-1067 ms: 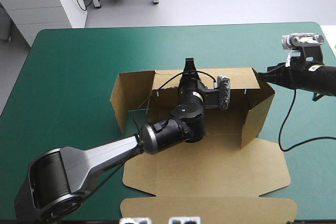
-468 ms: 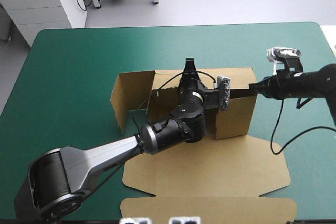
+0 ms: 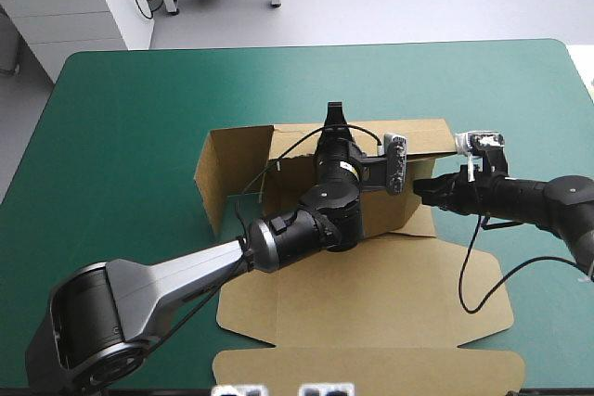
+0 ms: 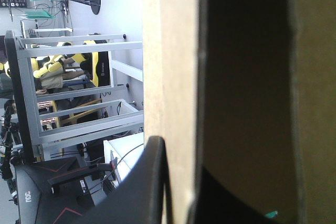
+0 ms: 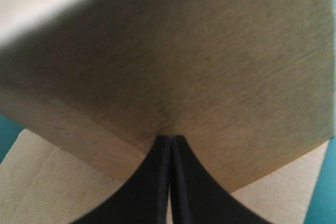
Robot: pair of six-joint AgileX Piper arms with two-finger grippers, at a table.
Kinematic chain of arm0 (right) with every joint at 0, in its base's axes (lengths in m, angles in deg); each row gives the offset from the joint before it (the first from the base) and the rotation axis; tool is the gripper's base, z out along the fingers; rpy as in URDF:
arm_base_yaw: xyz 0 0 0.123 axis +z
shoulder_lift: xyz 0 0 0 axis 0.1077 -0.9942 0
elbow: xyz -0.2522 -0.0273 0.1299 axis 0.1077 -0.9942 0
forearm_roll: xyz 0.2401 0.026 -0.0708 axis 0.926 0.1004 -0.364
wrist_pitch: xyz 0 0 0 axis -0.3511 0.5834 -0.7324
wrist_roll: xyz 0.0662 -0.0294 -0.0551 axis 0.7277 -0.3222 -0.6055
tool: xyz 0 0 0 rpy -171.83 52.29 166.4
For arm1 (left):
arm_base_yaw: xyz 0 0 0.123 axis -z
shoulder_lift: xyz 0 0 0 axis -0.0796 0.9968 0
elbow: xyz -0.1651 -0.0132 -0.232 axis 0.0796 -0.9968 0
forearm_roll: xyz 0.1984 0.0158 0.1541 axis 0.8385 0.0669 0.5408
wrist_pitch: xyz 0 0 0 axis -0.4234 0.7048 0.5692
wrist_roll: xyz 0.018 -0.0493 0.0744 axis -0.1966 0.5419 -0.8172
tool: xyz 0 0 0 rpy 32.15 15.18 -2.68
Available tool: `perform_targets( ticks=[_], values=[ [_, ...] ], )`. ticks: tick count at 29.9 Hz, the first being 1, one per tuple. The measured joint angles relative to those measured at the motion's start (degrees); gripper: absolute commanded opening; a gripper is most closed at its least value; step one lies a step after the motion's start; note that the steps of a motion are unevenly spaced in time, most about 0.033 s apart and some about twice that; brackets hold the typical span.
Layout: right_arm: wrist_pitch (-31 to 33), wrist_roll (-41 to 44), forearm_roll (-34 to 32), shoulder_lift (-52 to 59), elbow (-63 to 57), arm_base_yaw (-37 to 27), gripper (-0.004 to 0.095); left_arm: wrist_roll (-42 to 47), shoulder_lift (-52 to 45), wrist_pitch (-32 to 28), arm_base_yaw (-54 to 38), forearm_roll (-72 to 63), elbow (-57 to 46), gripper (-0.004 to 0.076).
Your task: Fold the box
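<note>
The box (image 3: 371, 303) lies at the middle of the teal-green table cover (image 3: 139, 118), partly erected: back wall (image 3: 422, 136) and left side wall (image 3: 223, 173) stand upright, while the wide front panels lie flat toward the near edge. Compared with the earlier pictures, the right side wall (image 3: 408, 220) no longer splays outward at the right. It now sits swung well inward across the tray floor, close to the left arm's wrist, and the right gripper (image 3: 422, 192) has travelled inward with it. Judged from this, the step in hand is folding the right wall inward, and it appears well advanced but not yet tucked. In the right wrist view, the right gripper's black fingers (image 5: 157, 182) meet in one pointed arch, clenched on nothing, with the tip pressed against the brown board face as a pusher. The left gripper (image 3: 334, 118) reaches over the top edge of the back wall. In the left wrist view, one finger (image 4: 142, 182) lies against the outer face and the other side is in shadow, so the gripper clamps the board and steadies it.
</note>
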Motion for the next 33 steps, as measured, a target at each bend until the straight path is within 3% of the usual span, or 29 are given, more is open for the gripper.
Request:
perform_targets(
  ticks=[6, 14, 24, 33],
  values=[
    [7.2, -0.96, 0.17, 0.61, -2.45, 0.11, -0.0012, 0.0, 0.0, 0.0, 0.0, 0.0, 0.0, -0.0008],
    [9.27, 2.68, -5.95, 9.05, -6.97, 0.18, -0.0012, 0.0, 0.0, -0.12, 0.0, -0.05, 0.0, -0.0008],
    [9.06, 12.22, -11.39, 21.16, -7.33, 0.18, -0.0012, 0.0, 0.0, -0.12, 0.0, -0.05, 0.0, -0.0008],
    [0.83, 28.98, -25.5, 28.72, -4.89, 0.18, -0.0014, 0.0, 0.0, -0.12, 0.0, -0.05, 0.0, -0.0008]
  ],
)
